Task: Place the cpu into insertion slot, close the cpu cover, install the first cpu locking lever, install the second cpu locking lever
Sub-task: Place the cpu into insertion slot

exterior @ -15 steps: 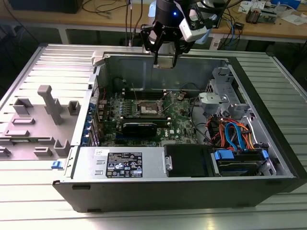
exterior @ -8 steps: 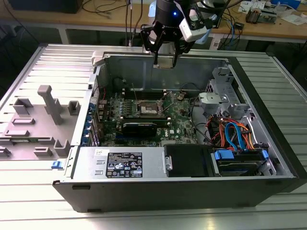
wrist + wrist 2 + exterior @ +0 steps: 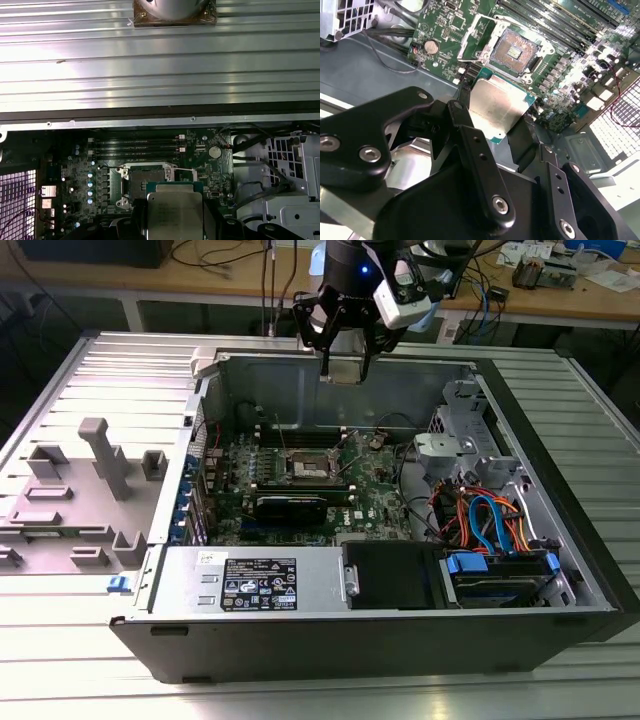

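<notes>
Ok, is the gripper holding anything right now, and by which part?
Yes: the gripper holds the cpu, pinched by two opposite side edges, its metal top showing in both wrist views.

An electronics lab; cable-strewn workbench (image 3: 100,278) behind; opened computer case (image 3: 400,640) on ribbed metal table (image 3: 80,680).

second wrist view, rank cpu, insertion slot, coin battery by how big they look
1. cpu and insertion slot: they look about alike. The cpu is nearer the camera, so I won't rank them apart.
2. coin battery: clearly smallest.
</notes>
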Robot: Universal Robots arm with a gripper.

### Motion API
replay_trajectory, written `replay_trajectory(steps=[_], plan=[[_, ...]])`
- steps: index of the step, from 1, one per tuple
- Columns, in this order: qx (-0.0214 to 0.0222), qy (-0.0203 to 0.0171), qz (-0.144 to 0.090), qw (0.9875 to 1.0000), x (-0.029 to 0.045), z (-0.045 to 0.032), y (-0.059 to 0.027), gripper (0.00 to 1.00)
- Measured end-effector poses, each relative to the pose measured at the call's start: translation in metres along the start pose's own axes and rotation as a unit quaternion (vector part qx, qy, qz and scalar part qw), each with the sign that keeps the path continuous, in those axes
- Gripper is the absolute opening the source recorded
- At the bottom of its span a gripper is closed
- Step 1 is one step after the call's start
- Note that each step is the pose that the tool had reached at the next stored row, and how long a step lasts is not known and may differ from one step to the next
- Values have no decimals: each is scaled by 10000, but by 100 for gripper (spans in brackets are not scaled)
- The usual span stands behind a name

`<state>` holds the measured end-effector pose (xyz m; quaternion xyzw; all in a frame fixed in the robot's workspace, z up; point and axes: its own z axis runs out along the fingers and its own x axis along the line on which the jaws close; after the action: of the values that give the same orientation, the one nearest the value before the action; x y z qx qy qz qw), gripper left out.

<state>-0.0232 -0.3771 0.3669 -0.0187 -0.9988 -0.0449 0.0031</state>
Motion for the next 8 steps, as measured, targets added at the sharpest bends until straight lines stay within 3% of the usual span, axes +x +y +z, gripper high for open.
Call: replay_trajectory(steps=[8], plan=[[-1, -14, 160, 9999, -1, 1, -6, 54]])
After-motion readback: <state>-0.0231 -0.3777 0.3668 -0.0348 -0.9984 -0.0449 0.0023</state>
